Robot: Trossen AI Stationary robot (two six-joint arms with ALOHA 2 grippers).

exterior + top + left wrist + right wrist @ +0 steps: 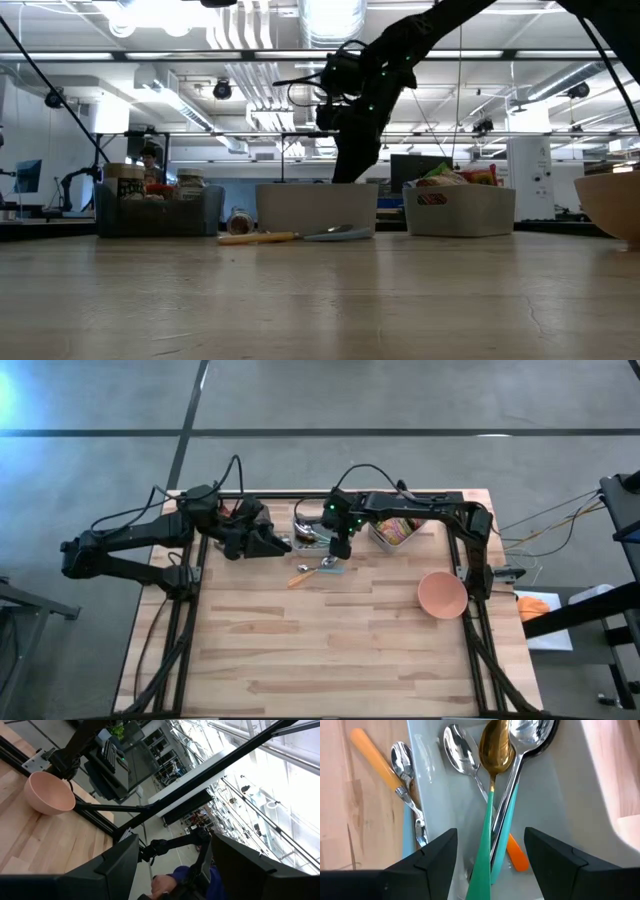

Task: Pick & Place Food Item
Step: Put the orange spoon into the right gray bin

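High view: right gripper [340,549] sits over the cutlery tray [312,530] at about 12 o'clock on the table, snack bin [396,530] just to its 3 o'clock, pink bowl [442,595] well apart toward 4 o'clock. Left gripper [272,543] is parked at the tray's 9 o'clock, idle. An orange-handled spoon [300,576] lies on the wood at the tray's 6 o'clock.

Low view: right arm drops straight down behind the tray wall [316,209]; fingertips hidden by it. Snack bin [460,208] holds the packaged food, untouched.

Left wrist view: left fingers [117,865] parted, nothing between them, aimed off the table past the bowl [49,794].

Right wrist view: right fingers [436,856] spread, straddling the teal-handled gold spoon [492,775] in the tray; silver spoons beside it. No squeeze visible, so I judge nothing is held.

Advice: if that spoon is the target, centre its handle between the jaws and close low on the handle, clear of the neighbouring silver spoons, then lift vertically. The food itself is in the bin, not here.
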